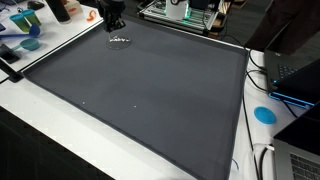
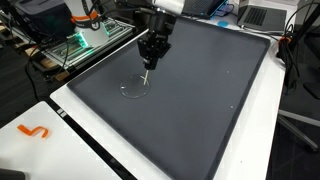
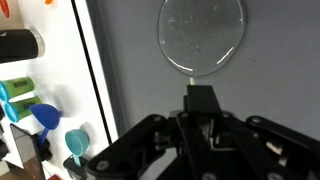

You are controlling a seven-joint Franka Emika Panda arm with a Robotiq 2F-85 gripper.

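**Gripper closed above the mat, clear disc just ahead of the fingertips**

The gripper hangs over the dark grey mat with its fingers pointing down. In the wrist view the jaws are drawn together into one dark block with no gap between them. A thin white stick is pinched there, its end showing beyond the fingertips. In both exterior views the gripper is above the mat, not resting on it.

The nearest other thing is a clear round disc, possibly a lid or a lens, lying flat on the mat. In the wrist view it lies straight ahead of the fingertips and centred on them. The near rim is just beyond the tips, and contact between them is not established. In an exterior view the disc sits just beside the gripper, on the side towards the mat's nearer edge. In an exterior view it also shows as a faint glint below the gripper. Being round, the disc has no long axis to line up with. Only its flat lie and thin rim matter for any grasp.

Further out, the mat lies on a white table.
- Blue and teal cups stand beyond the mat's edge.
- An orange item lies on the white surface, well apart from the disc.
- A blue coaster and a laptop are off the opposite side.
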